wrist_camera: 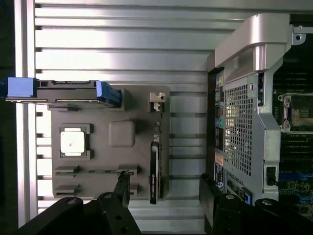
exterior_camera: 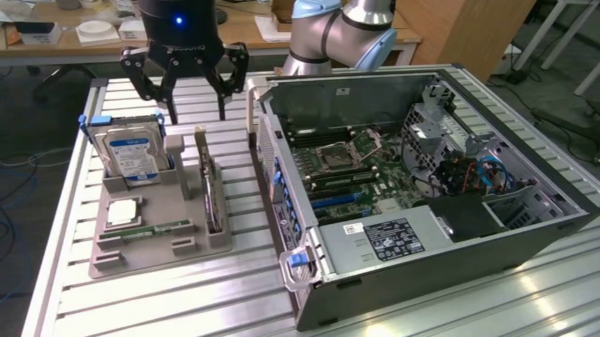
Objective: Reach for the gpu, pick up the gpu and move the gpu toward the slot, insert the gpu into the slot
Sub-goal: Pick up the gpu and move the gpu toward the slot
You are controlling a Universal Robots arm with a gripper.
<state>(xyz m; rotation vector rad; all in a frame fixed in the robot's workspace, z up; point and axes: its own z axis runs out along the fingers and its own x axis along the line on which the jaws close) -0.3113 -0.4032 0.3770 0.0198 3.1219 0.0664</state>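
The gpu (exterior_camera: 210, 200) stands on its edge in the right-hand groove of a grey parts holder (exterior_camera: 178, 210): a thin dark card with a pale bracket end. From the wrist view the gpu (wrist_camera: 154, 169) shows edge-on. My gripper (exterior_camera: 192, 112) hangs open above the holder, over the card and apart from it. In the wrist view its two dark fingers (wrist_camera: 122, 188) stand wide on either side of the card, the gripper (wrist_camera: 165, 191) holding nothing. The blue slot (exterior_camera: 338, 201) lies on the motherboard inside the open computer case (exterior_camera: 525, 210).
The holder also carries a blue-labelled hard drive (exterior_camera: 131, 156), a square processor (exterior_camera: 124, 210) and a green memory stick (exterior_camera: 150, 230). The case's perforated rear wall (wrist_camera: 239, 127) stands close beside the holder. A slatted metal table (exterior_camera: 187, 295) lies under everything.
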